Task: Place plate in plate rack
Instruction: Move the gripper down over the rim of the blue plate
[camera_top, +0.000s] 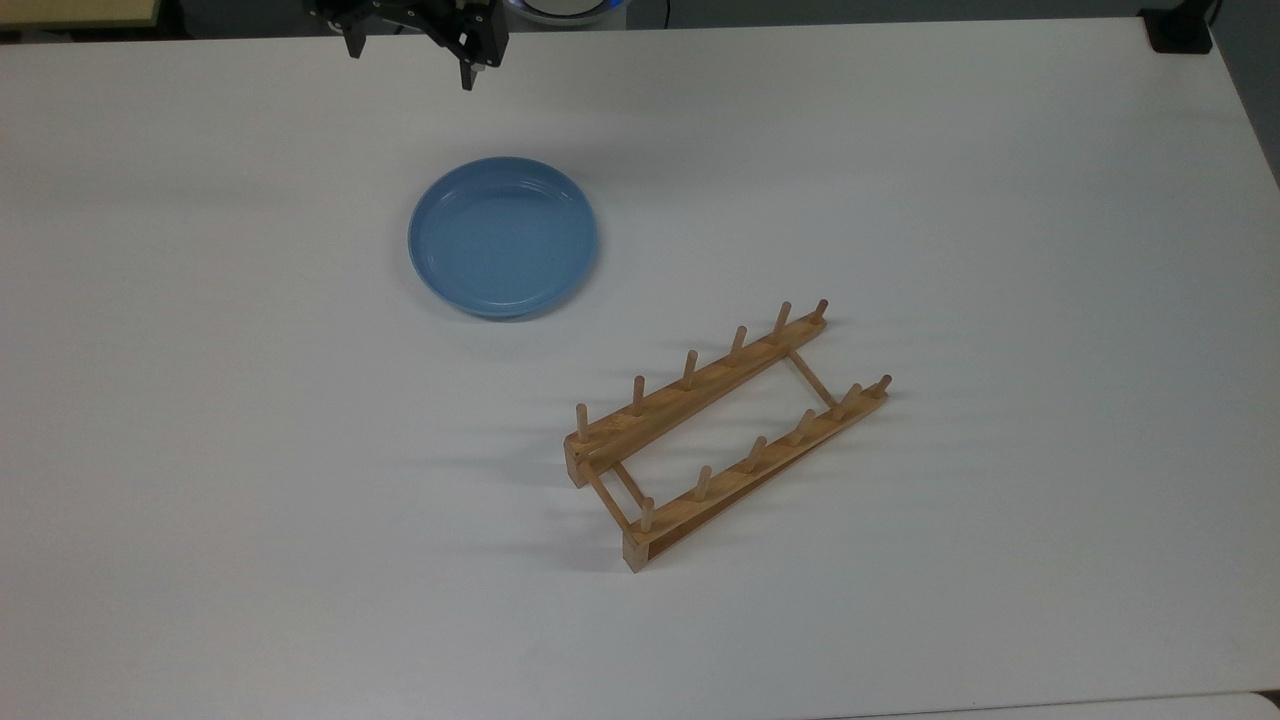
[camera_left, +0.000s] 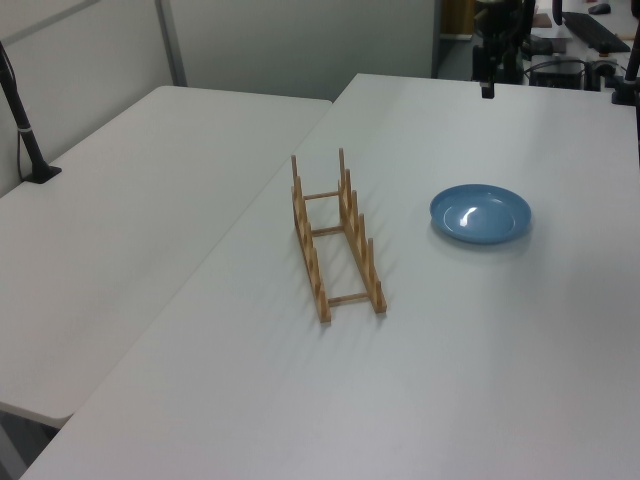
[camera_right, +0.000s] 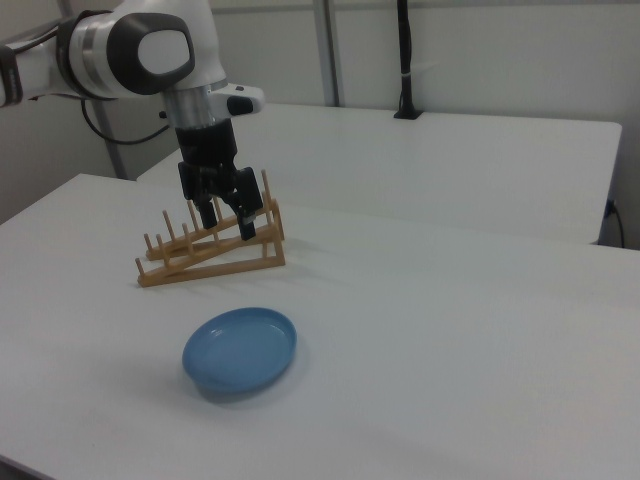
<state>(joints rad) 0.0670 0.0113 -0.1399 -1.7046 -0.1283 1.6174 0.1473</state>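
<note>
Your gripper (camera_right: 226, 222) hangs with fingers spread, grasping nothing; the plate (camera_top: 502, 236) lies flat on the table (camera_top: 1000, 200), apart from the rack (camera_top: 725, 435).

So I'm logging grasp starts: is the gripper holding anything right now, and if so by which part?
Nothing is held. The gripper hangs open in the air, and the plate lies flat on the table, apart from the plate rack.

One plate (camera_top: 502, 236), one plate rack (camera_top: 724, 433), two white tables (camera_left: 450, 330)

Top view overhead, left and right views oblique, seemingly opposite sides, all w/ table (camera_top: 900, 150).
</note>
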